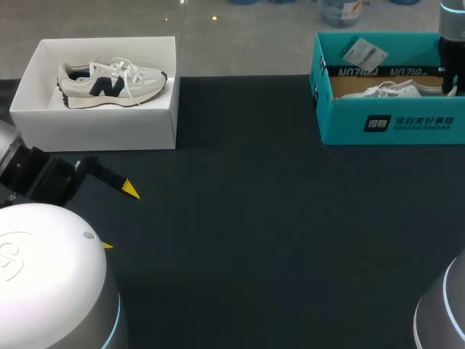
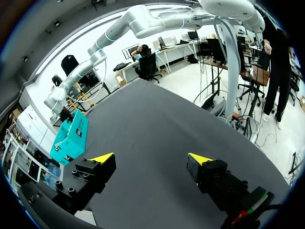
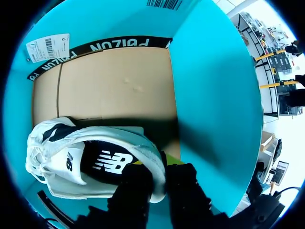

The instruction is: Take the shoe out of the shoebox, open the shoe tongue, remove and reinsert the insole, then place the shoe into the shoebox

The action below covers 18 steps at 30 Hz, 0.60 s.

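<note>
1. Looking along the right wrist, only that view shows the right fingers (image 3: 183, 183) clamped on the shoe (image 3: 95, 157). They pinch its padded heel rim, one inside and one outside.
2. The head view hides that grip behind the teal shoebox (image 1: 392, 123) wall. It alone shows a white box (image 1: 94, 131) with a second sneaker (image 1: 109, 82), far left.
3. The left fingers (image 2: 101, 158) are spread wide, holding nothing, over the dark matte table (image 1: 254, 218).
4. The shoe is white with laces and sits on the shoebox's plain brown cardboard floor.

Dark table (image 1: 254, 218), white box (image 1: 94, 132), teal shoebox (image 1: 349, 122)
</note>
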Each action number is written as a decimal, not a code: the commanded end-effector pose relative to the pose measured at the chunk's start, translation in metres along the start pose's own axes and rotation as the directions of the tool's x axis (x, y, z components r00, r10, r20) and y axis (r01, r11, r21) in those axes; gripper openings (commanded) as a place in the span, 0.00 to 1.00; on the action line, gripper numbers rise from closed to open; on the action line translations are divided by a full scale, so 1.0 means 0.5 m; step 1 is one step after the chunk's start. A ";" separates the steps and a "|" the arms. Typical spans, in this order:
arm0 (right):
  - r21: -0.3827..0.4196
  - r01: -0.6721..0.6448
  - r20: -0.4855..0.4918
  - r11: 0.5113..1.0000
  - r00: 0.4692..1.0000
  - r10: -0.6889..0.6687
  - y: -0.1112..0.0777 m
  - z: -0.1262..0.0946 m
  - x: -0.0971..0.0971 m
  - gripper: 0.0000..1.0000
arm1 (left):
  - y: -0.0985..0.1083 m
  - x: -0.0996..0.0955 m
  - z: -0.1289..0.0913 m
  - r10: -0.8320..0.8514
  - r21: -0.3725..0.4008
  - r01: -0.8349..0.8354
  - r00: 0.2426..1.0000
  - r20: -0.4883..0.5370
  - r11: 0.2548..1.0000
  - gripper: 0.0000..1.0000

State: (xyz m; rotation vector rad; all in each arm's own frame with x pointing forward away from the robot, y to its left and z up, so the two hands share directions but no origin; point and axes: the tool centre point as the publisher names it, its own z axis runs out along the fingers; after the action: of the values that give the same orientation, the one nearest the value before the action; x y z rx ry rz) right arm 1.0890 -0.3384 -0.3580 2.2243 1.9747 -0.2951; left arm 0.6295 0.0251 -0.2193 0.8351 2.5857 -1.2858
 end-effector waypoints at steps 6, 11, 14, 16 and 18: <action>-0.006 -0.017 -0.004 1.000 1.000 0.017 0.002 -0.007 -0.004 0.25 | 0.000 0.000 0.001 0.000 -0.003 0.000 1.000 -0.003 1.000 1.00; -0.023 -0.022 -0.010 1.000 1.000 0.021 0.004 -0.031 -0.003 0.40 | 0.000 0.000 0.001 0.000 -0.003 0.000 1.000 -0.003 1.000 1.00; -0.034 -0.023 -0.009 0.999 1.000 0.022 0.009 -0.049 -0.002 0.46 | 0.000 0.000 0.001 0.000 -0.003 0.000 1.000 -0.003 1.000 1.00; -0.047 -0.024 -0.006 0.999 1.000 0.024 0.014 -0.062 -0.003 0.49 | 0.000 0.000 0.001 0.000 -0.003 0.000 1.000 -0.003 1.000 1.00; -0.063 -0.024 -0.004 0.998 1.000 0.023 0.020 -0.081 -0.003 0.42 | 0.000 0.000 0.001 0.000 -0.003 0.000 1.000 -0.003 1.000 1.00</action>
State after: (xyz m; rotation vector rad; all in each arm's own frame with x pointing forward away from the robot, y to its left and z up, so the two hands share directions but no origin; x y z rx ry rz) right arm 1.1042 -0.3342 -0.3310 2.2179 1.9376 -0.2310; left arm 0.6295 0.0251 -0.2192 0.8352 2.5857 -1.2858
